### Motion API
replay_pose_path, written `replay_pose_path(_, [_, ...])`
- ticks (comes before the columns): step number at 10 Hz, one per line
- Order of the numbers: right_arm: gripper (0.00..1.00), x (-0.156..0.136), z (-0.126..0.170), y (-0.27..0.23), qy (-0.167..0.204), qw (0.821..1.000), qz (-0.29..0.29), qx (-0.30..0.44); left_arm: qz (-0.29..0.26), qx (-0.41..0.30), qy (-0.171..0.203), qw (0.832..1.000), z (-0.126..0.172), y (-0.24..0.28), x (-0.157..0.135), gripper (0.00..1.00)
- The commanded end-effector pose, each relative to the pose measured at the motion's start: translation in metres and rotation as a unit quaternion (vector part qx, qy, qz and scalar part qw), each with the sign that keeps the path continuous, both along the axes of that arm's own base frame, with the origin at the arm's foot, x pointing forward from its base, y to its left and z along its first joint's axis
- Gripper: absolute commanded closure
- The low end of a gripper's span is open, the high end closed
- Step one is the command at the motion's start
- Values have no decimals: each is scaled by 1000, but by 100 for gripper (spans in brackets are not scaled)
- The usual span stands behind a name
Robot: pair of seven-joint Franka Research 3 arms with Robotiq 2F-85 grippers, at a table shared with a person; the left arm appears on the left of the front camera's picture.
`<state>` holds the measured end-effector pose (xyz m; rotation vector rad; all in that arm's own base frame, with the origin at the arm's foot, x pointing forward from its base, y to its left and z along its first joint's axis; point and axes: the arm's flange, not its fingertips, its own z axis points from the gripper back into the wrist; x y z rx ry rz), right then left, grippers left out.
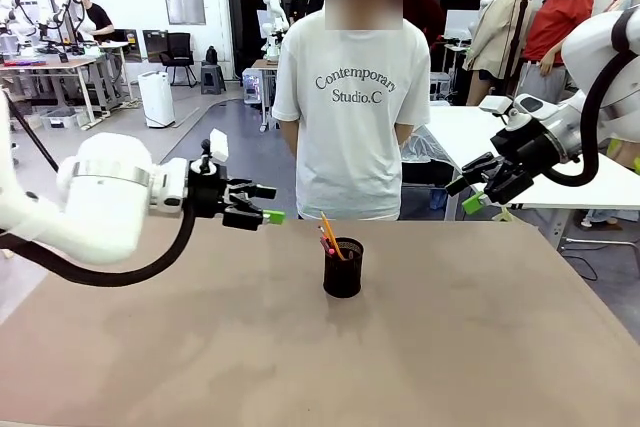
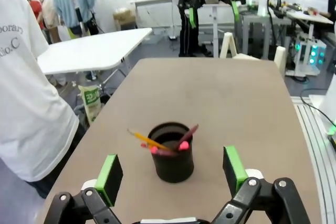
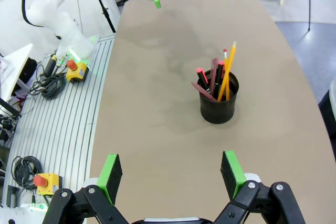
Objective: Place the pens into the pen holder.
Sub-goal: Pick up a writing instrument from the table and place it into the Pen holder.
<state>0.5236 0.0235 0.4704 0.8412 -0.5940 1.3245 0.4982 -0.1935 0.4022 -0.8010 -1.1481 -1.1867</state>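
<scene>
pen holders: one small black wire-mesh cylindrical cup (image 3: 218,103) on the table
pens in it: two yellow-orange pencils (image 3: 228,72), plus dark red-black and pinkish-brown sticks (image 3: 213,77) (at least three more, some with pink tips; the exact count is hard to tell where they overlap)
tables: one brown-topped table (image 1: 200,347)
grippers: two, left gripper (image 1: 262,204) and right gripper (image 1: 468,195)
people at the table: one, in a white T-shirt (image 1: 350,107)

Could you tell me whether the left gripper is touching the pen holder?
Apart: the front view shows the left gripper held above the table, well left of the pen holder.
</scene>
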Motion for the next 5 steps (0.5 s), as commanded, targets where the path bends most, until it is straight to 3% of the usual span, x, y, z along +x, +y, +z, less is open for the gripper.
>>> replay_pose_path(1, [0, -1, 2, 0, 3, 1000, -1, 3, -12, 25, 12, 1000, 5, 24, -4, 0])
replay_pose_path(5, [0, -1, 2, 0, 3, 1000, -1, 3, 3, 98, 57, 994, 12, 66, -8, 0])
